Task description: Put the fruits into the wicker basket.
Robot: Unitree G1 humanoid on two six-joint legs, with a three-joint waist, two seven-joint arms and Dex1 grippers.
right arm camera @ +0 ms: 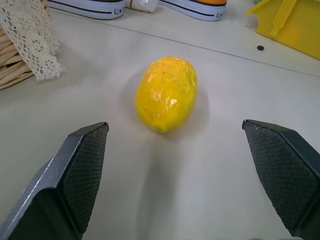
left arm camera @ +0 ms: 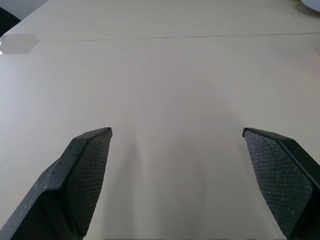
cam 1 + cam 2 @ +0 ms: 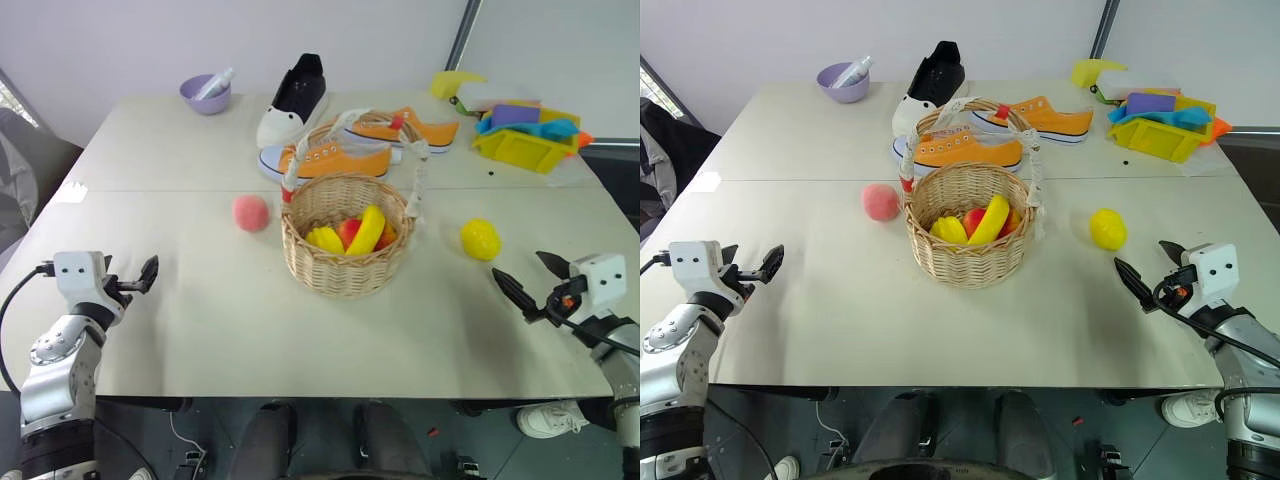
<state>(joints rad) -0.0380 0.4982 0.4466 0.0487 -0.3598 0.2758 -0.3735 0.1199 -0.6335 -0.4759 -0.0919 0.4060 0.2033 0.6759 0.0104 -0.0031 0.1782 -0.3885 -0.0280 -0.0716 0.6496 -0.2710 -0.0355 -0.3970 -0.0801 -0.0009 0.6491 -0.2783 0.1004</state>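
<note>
At the near edge of the pale table (image 3: 300, 340), the robot's right gripper (image 3: 532, 282) hangs with its black jaws spread wide and nothing between them, aimed over the tabletop toward a glossy yellow lemon-shaped toy fruit (image 1: 166, 93) that lies just ahead of the fingertips (image 1: 85, 165). In the right wrist view the lemon sits between the lines of the two jaws, a little toward one of them, its long axis running roughly along the line of approach with one tapered end toward the gripper. That suggests the jaws would close across its narrower width.

At the opposite near corner, the left gripper (image 3: 140, 277) is likewise released and empty, facing bare table. The fuzzy pink peach-like ball (image 3: 251, 212) lies farther in and well apart from it, just beside the left wall of the round tan wicker basket (image 3: 345, 270). The right arm is plainly the nearer one to a loose fruit, but the pink ball looks the likelier first pick.

The basket stands mid-table between the two loose fruits, already holding yellow banana-shaped pieces (image 3: 366, 230) and red pieces (image 3: 347, 232), its arched handle leaning toward the far side. Beyond it lie a pair of orange canvas sneakers (image 3: 340, 155).
</note>
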